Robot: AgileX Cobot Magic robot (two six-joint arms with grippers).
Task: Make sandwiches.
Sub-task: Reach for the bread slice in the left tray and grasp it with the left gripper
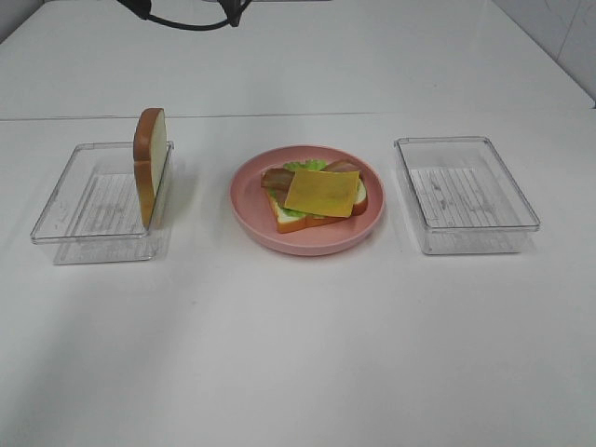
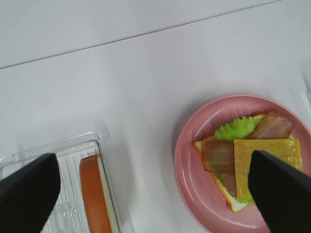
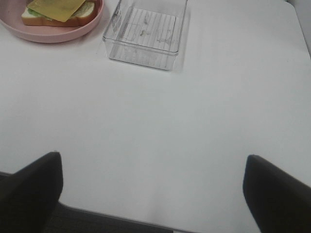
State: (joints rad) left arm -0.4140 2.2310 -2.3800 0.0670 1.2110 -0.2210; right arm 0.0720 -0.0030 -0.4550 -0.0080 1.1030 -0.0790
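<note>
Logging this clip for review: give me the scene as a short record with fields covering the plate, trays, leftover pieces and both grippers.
plate: pink plate, centre of table
stack on plate: bread slice, lettuce, bacon, cheese square on top
top slice: not yet placed
left tray: one bread slice standing on edge against its wall
right tray: nothing visible inside
left gripper: open, holding nothing
right gripper: open, holding nothing

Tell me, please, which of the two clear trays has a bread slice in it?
The left clear tray does: a bread slice stands on edge against its right wall. The right clear tray, on the other side of the pink plate, holds nothing.
</note>
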